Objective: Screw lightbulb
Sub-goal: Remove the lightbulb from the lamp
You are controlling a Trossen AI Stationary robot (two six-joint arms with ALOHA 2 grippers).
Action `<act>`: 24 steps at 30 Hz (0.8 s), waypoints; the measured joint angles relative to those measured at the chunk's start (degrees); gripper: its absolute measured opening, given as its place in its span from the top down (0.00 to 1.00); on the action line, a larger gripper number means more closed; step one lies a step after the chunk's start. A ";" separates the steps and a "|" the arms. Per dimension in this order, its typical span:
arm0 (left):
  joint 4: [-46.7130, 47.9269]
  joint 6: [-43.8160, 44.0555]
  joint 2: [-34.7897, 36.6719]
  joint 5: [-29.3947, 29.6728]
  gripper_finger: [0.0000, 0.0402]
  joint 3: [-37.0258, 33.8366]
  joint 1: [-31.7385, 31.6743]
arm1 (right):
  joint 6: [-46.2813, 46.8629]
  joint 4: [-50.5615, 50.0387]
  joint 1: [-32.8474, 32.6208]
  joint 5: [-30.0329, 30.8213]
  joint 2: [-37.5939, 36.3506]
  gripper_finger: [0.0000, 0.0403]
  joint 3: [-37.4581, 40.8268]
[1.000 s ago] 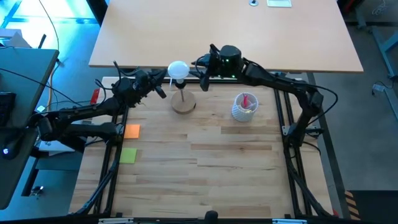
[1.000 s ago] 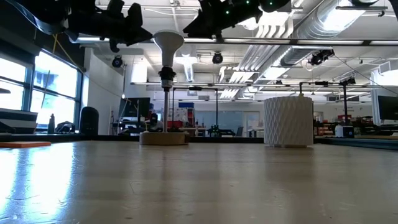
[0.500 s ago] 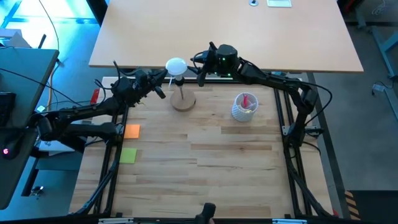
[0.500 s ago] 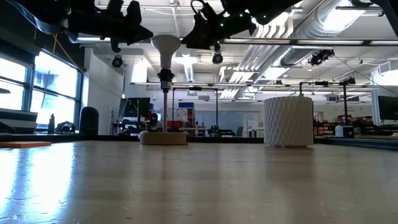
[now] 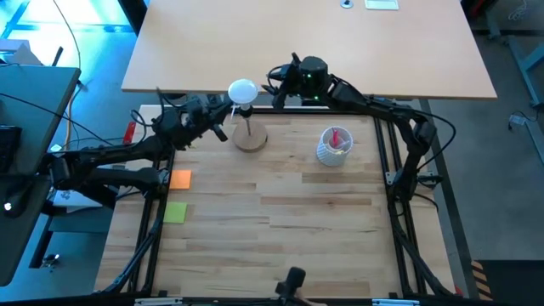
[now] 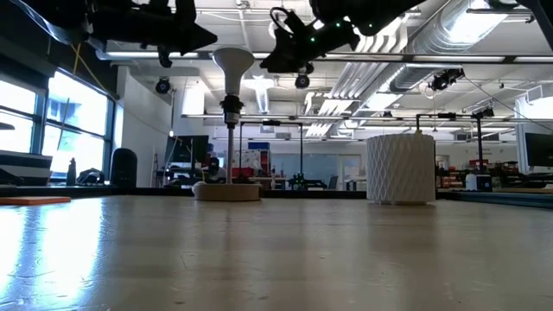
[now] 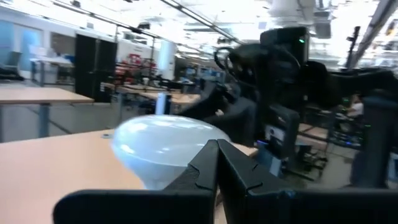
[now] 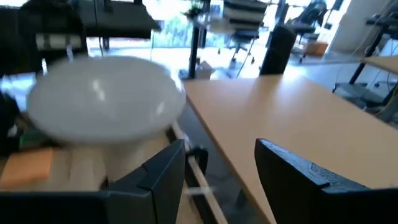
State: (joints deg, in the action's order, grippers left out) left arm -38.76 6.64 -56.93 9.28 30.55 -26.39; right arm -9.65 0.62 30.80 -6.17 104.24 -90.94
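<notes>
The white lightbulb [image 5: 242,91] stands upright with its neck in the black socket [image 6: 230,109] on a thin post, which rises from a round wooden base [image 5: 250,141]. My left gripper [image 5: 221,115] hovers shut just left of the globe, at globe height; in its wrist view the shut fingertips [image 7: 217,163] point at the globe [image 7: 163,145]. My right gripper [image 5: 276,82] hangs open just right of the bulb. In its wrist view the two fingers [image 8: 163,174] stand apart, and the globe [image 8: 104,107] lies ahead of them, not between them.
A white perforated cup [image 5: 333,146] holding pink items stands right of the base. An orange square [image 5: 180,178] and a green one [image 5: 175,212] lie near the table's left edge. A large tan tabletop [image 5: 306,42] lies beyond the far edge.
My right gripper has come down toward the lightbulb's globe from its right side, still open. The bulb remains upright on the post.
</notes>
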 joint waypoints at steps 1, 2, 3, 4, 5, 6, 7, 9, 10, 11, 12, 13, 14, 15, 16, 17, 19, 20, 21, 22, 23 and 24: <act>0.13 -0.35 0.23 0.83 1.00 0.00 0.00 | -1.01 -1.70 0.10 -0.65 -0.10 0.52 0.00; 0.29 -0.87 0.40 2.12 1.00 0.00 0.00 | -2.15 -3.56 0.18 -1.34 -0.12 0.52 0.00; 0.77 -1.32 0.64 3.39 1.00 0.00 0.00 | -3.49 -6.07 0.18 -1.61 -0.14 0.52 0.00; 1.48 -1.82 0.85 4.84 1.00 0.00 0.00 | -4.87 -8.66 0.18 -2.35 -0.14 0.52 0.00; 1.92 -2.54 0.92 6.73 1.00 0.00 -0.01 | -6.13 -10.73 0.18 -3.72 0.16 0.52 0.00; 2.40 -3.32 0.92 8.80 1.00 0.00 -0.19 | -7.10 -11.75 0.18 -5.59 0.59 0.52 0.00; 2.74 -4.03 0.91 10.67 1.00 0.00 -0.47 | -7.42 -12.19 0.15 -7.87 1.08 0.52 0.00; 2.79 -4.73 0.57 12.70 1.00 0.00 -1.44 | -7.27 -10.81 -0.26 -11.59 2.39 0.52 0.00; 2.72 -4.61 0.25 12.73 1.00 0.00 -2.00 | -6.97 -9.41 -0.48 -11.91 2.98 0.52 0.00; 2.77 -3.97 -0.07 12.51 1.00 -0.02 -2.53 | -6.79 -8.15 -0.74 -11.71 3.51 0.52 0.00; 2.70 -3.32 -0.33 11.88 1.00 -0.02 -3.06 | -6.45 -6.63 -1.02 -11.00 3.99 0.52 0.00; 2.55 -2.64 -0.53 10.93 1.00 -0.02 -3.37 | -5.85 -5.25 -1.23 -10.42 4.44 0.52 0.00; 2.51 -2.17 -0.74 10.01 1.00 -0.02 -3.56 | -5.62 -4.00 -1.39 -10.54 4.81 0.52 0.00; 2.38 -1.94 -0.92 9.23 1.00 -0.02 -3.73 | -5.29 -2.99 -1.54 -10.59 5.16 0.52 0.00; 2.41 -1.85 -1.12 8.91 1.00 -0.02 -3.82 | -4.76 -2.23 -1.68 -10.62 5.54 0.52 0.00; 2.45 -1.80 -1.31 8.62 1.00 -0.02 -3.82 | -4.29 -1.27 -1.76 -10.63 5.88 0.52 0.00; 1.57 -1.61 -1.50 7.27 1.00 -0.02 -3.82 | -3.79 0.06 -1.98 -10.61 6.42 0.52 0.00; 1.04 -1.27 -1.53 6.43 1.00 -0.02 -3.81 | -3.40 0.29 -1.98 -10.54 6.56 0.52 0.00; 1.00 -1.02 -1.53 5.80 1.00 -0.02 -3.74 | -3.26 0.12 -1.98 -10.17 6.57 0.52 0.00; 1.02 -0.90 -1.53 5.57 1.00 -0.02 -3.52 | -3.30 -0.78 -1.92 -8.88 6.57 0.52 -0.02; 1.16 -0.93 -1.48 5.55 1.00 -0.02 -3.26 | -3.34 -1.96 -1.84 -6.96 6.42 0.52 -0.02; 1.49 -1.16 -1.27 5.53 1.00 -0.02 -3.03 | -3.36 -3.96 -1.59 -4.55 5.95 0.52 -0.02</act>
State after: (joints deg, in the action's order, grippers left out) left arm -37.27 5.48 -58.20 14.81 30.52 -29.42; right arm -13.01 -3.35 29.21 -10.72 110.19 -90.96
